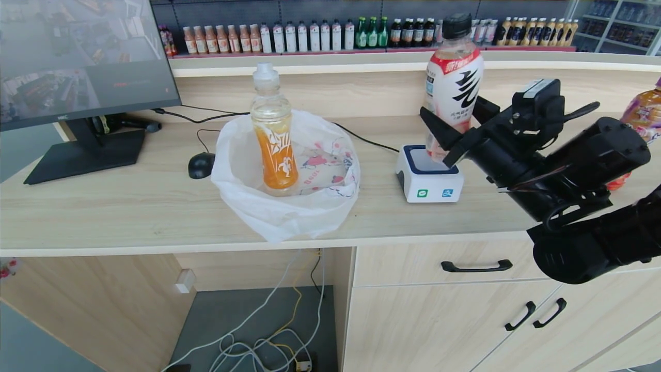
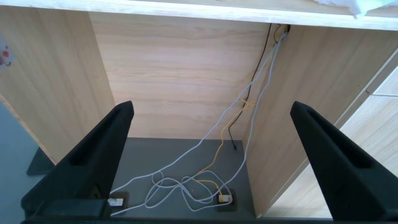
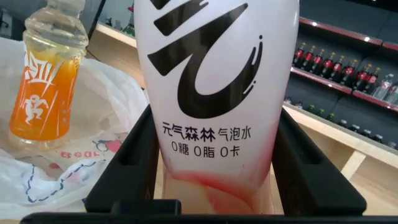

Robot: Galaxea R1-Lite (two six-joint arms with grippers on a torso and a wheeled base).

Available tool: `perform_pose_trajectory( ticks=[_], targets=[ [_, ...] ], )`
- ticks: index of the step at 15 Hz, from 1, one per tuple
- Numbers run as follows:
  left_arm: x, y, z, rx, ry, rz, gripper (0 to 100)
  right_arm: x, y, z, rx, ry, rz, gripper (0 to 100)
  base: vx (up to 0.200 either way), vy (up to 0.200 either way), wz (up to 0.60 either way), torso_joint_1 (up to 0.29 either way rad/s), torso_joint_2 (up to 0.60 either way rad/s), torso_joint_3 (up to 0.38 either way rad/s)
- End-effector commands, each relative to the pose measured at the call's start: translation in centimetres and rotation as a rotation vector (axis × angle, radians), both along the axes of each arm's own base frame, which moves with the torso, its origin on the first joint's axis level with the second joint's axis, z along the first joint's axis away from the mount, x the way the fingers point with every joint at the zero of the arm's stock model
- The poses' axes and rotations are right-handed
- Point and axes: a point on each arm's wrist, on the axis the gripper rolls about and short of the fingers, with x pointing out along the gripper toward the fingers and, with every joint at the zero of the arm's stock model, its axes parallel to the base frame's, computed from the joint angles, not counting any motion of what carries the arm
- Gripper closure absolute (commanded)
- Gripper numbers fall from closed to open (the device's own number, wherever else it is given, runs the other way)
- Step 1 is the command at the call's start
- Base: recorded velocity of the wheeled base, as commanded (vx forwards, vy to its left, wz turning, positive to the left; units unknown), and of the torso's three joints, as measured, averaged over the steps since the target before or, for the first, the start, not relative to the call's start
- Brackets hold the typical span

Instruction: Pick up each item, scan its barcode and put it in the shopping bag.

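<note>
Black left gripper [image 2: 211,111] spread wide, low before counter's cable recess [image 2: 205,186]. Right gripper [image 1: 449,129] clamps pink-white bottle [image 1: 454,77], upright over scanner [image 1: 428,183]. Farther left: orange bottle [image 1: 273,139] upright inside white shopping bag [image 1: 279,214].

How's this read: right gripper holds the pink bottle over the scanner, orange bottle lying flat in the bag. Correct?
One error: the orange bottle stands upright in the bag, not flat, as the head view shows. The rest holds: the right gripper holds the pink bottle over the scanner.
</note>
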Motion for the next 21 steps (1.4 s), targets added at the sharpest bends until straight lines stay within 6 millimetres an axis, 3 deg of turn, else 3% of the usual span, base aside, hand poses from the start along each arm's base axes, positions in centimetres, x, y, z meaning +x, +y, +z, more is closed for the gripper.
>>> perform_pose_trajectory(
  ticks=[1,9,19,21],
  targets=[
    [0.0,0.0,0.0,0.0,0.0,0.0,0,-1.1,0.3,1.3,0.055,-0.007,0.021,100,0.0,0.0,0.0,0.0,0.0,0.0],
    [0.0,0.0,0.0,0.0,0.0,0.0,0,-1.7,0.2,1.8,0.293,0.113,0.026,100,0.0,0.0,0.0,0.0,0.0,0.0],
    [0.0,0.0,0.0,0.0,0.0,0.0,0,-2.4,-0.4,1.8,0.337,0.136,-0.014,100,0.0,0.0,0.0,0.0,0.0,0.0],
    [0.0,0.0,0.0,0.0,0.0,0.0,0,-2.2,-0.9,2.1,0.342,0.122,-0.027,100,0.0,0.2,0.0,0.01,0.0,0.005]
  ],
)
